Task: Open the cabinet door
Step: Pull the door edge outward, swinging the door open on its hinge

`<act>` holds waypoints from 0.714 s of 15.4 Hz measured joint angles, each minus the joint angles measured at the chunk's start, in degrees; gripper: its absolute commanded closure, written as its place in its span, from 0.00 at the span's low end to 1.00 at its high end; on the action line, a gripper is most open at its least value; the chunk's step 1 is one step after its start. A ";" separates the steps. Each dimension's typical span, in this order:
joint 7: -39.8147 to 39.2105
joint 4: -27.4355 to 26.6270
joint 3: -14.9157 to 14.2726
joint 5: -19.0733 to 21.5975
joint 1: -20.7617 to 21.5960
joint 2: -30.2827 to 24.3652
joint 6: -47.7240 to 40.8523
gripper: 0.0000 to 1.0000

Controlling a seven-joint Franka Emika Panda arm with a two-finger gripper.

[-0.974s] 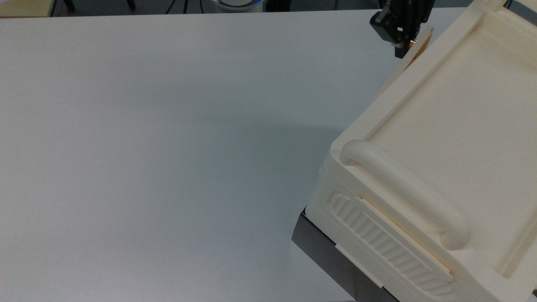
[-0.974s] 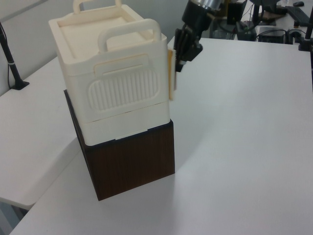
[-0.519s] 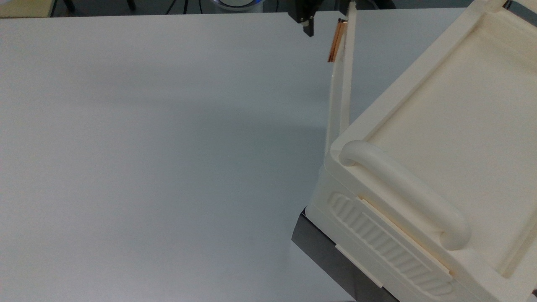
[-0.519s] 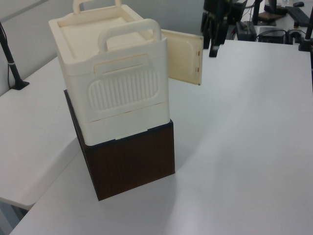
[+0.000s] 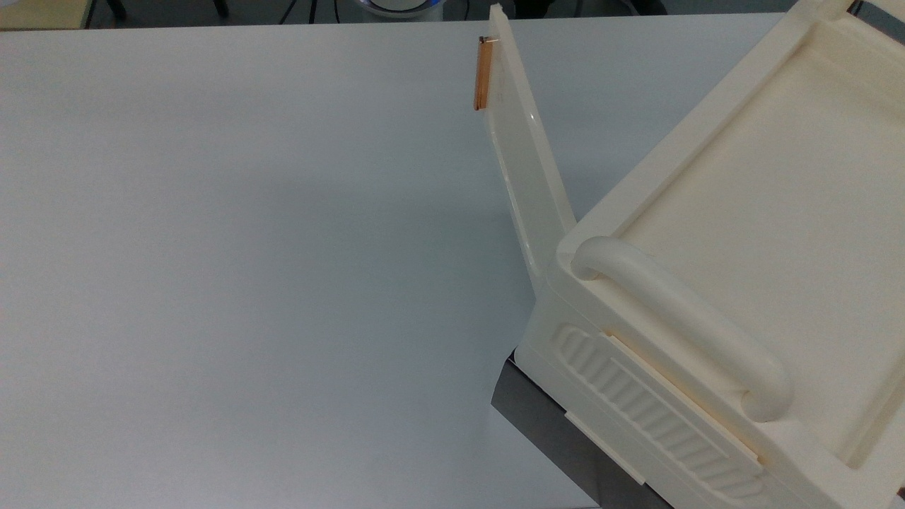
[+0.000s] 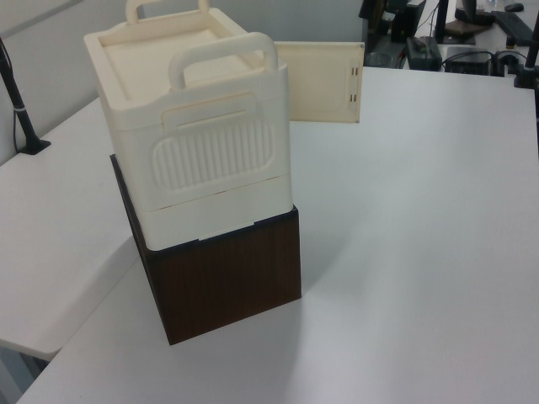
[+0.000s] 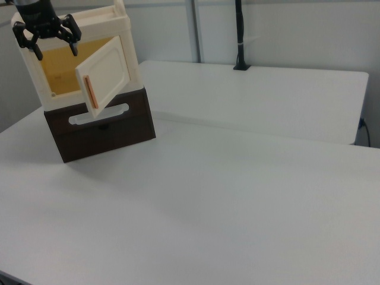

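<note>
Two fingers spread, holding nothing: the gripper (image 7: 46, 39) hung up at the cabinet's (image 7: 122, 27) top front edge in the right view, apart from the cabinet door (image 7: 107, 74). Door stood swung wide off the yellow-lit opening, copper handle (image 5: 481, 74) at its free edge, out over the bench (image 5: 247, 247) toward the far edge in the top view. Task looked about done. Risk, as a guess: the arm brushing the panel on retreat, swinging it back shut, or nudging the cabinet on its dark base (image 6: 227, 278).
</note>
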 measured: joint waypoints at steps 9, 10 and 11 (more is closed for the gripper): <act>1.75 -0.23 0.19 -0.31 0.46 4.76 0.61 0.00; 1.78 -0.23 -0.38 -0.65 0.03 5.47 1.92 0.00; 1.80 -0.23 -0.76 -0.85 -0.50 5.84 2.58 0.00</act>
